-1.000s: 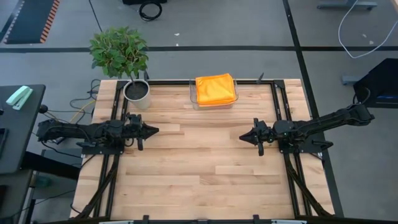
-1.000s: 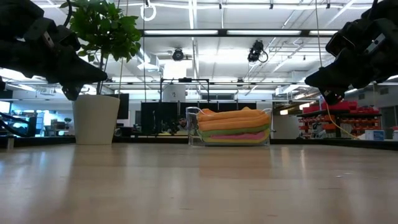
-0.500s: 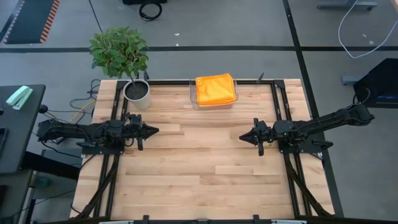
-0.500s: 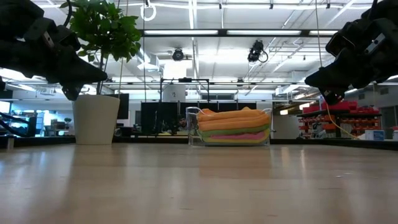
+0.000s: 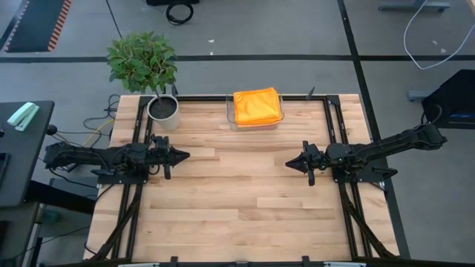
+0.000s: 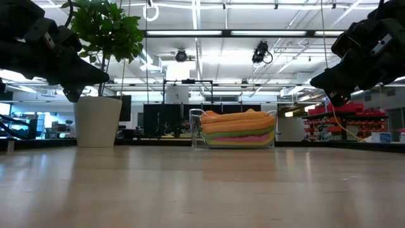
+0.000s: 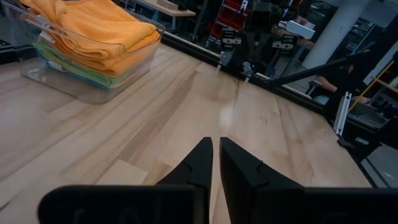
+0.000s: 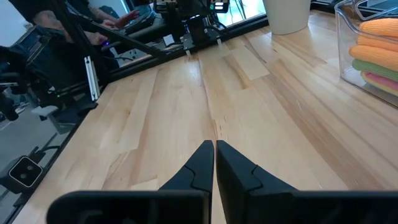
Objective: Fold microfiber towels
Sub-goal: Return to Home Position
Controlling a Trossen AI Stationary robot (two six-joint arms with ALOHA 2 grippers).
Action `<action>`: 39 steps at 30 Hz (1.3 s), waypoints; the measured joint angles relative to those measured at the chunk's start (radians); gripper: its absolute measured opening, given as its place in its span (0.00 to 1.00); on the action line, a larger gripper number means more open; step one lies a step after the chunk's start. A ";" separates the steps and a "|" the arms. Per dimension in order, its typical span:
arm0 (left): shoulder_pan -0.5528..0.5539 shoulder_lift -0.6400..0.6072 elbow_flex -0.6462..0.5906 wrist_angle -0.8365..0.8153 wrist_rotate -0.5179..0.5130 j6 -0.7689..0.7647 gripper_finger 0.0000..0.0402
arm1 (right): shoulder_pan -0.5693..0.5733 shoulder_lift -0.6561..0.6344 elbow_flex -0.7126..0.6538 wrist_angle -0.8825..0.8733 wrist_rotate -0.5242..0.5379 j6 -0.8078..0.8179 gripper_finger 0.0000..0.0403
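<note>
High view: left gripper (image 5: pixel 182 156) hangs over the left side of the wooden table (image 5: pixel 237 215), pointing toward centre. Right gripper (image 5: pixel 291 163) mirrors it over the right side, well apart from it. The microfiber towels (image 5: pixel 257 106) lie stacked in the clear bin (image 5: pixel 229 119) at the far edge, orange on top. A potted plant (image 5: pixel 142 59) stands at the far-left corner.

Low view: I see both grippers above the tabletop, left (image 6: pixel 73 95) and right (image 6: pixel 338 98), touching nothing. The towels (image 6: pixel 237 128) fill the bin (image 6: pixel 195 130): orange layers above, green and pink below. The plant's white pot (image 6: pixel 97 120) stands beside it, apart.

Left wrist view: left gripper (image 7: pixel 216 146) has its fingers drawn almost together with a thin slit between them, and it holds nothing. Towels (image 7: pixel 93 31) sit in the bin (image 7: pixel 81 87).

Right wrist view: right gripper (image 8: pixel 214 146) is the same, a thin slit and nothing held. Towels (image 8: pixel 379 46) show through the bin wall (image 8: pixel 345 43).
</note>
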 joint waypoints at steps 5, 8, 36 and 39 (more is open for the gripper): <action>0.000 0.000 0.000 0.000 0.000 0.000 0.07 | 0.000 0.000 0.000 0.000 0.000 0.000 0.06; 0.000 0.000 0.000 0.000 0.000 0.000 0.06 | 0.000 0.000 0.000 0.000 0.000 0.000 0.06; 0.000 0.000 0.000 0.000 0.000 0.000 0.07 | 0.000 0.000 0.000 0.000 0.000 0.000 0.06; 0.000 0.000 0.000 0.000 0.000 0.000 0.08 | 0.000 0.000 0.000 0.000 0.000 0.000 0.06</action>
